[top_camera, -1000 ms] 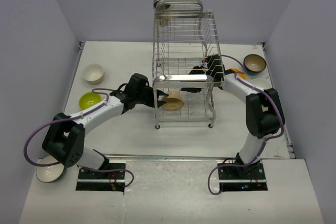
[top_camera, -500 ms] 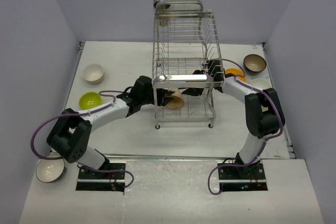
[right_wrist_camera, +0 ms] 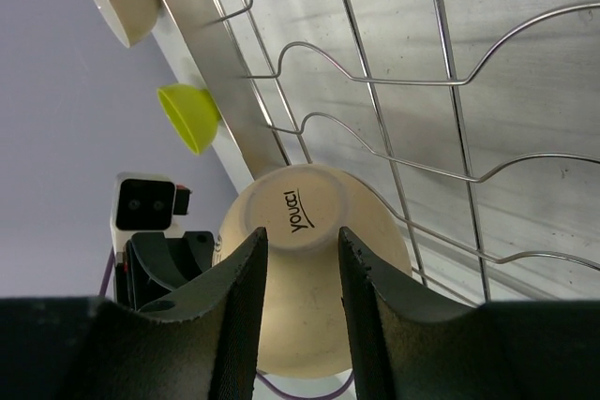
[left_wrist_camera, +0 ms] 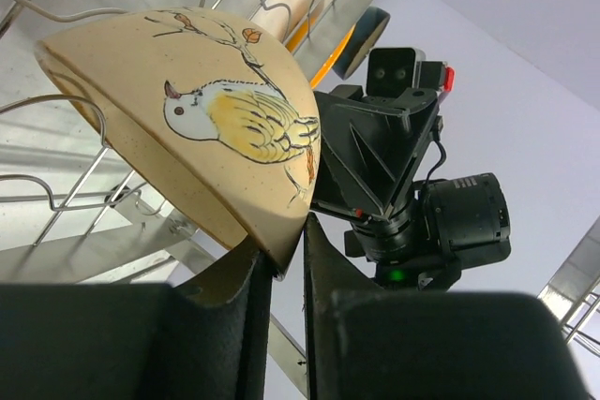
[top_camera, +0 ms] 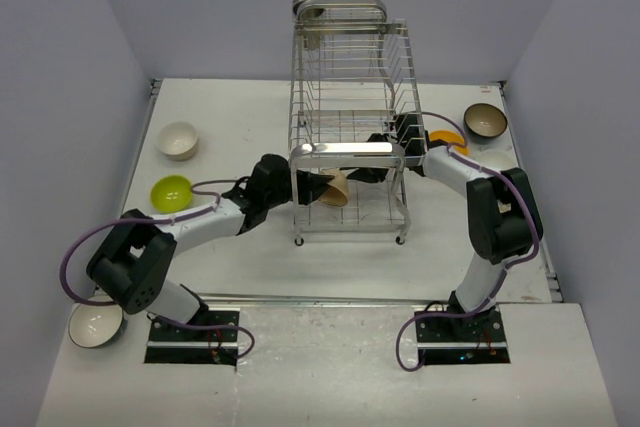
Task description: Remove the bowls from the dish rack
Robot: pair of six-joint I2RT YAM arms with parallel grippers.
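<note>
The dish rack stood at the centre of the overhead frame on the tabletop. One tan bowl lay tilted in its lower tier, behind the front bar. The left tool reached in from the left and the right tool from the right, meeting at that bowl. Outside the rack sat a white bowl and a green bowl at left, a second white bowl at lower left, and a dark bowl beside an orange bowl at upper right. Most of the unloading looked done, with this one bowl not yet out. Whether the top tier held anything I could not tell.

In the left wrist view the tan bowl, painted with a bird, filled the upper left. At bottom centre the left tool was clenched on its rim.

In the right wrist view the bowl's underside sat at lower centre. The right tool framed its foot, fingers slightly apart; whether they pressed it I could not tell.
</note>
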